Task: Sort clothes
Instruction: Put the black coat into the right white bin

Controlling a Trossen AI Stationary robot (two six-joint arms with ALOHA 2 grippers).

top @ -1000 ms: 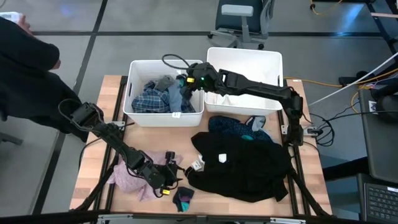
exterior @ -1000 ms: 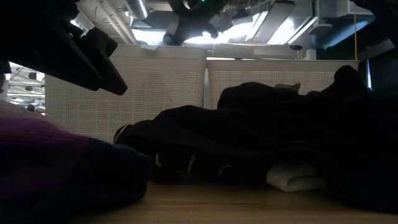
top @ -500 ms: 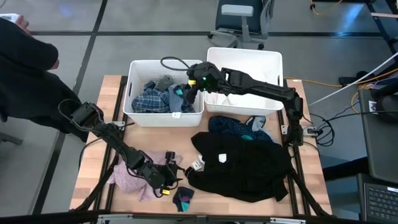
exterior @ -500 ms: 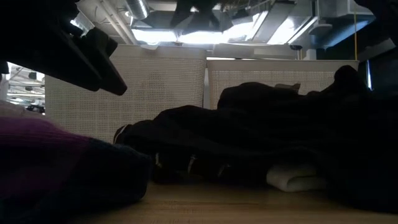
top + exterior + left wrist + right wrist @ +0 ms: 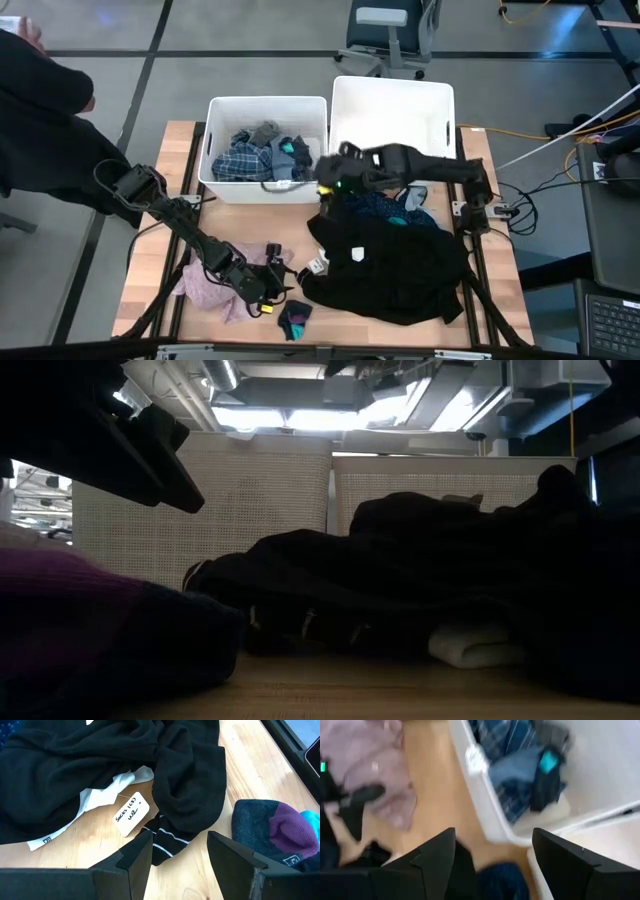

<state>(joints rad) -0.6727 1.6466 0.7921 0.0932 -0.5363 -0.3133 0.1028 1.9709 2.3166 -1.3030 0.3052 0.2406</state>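
The surface (image 5: 155, 225) is pale wood; on it two white bins (image 5: 222, 108), the left one holding a blue plaid shirt (image 5: 240, 160), a grey piece (image 5: 265, 132) and a dark sock with a teal patch (image 5: 293, 150); beside the bins lie a navy dotted cloth (image 5: 375, 207), a black garment (image 5: 390, 265), a pink fuzzy top (image 5: 205, 288), and a grey, purple and teal sock (image 5: 272, 827); a white tag (image 5: 131, 813) bears dark handwriting.

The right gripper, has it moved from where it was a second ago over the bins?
Yes. The right gripper has pulled back from above the left bin, toward the black garment, jaws open and empty.
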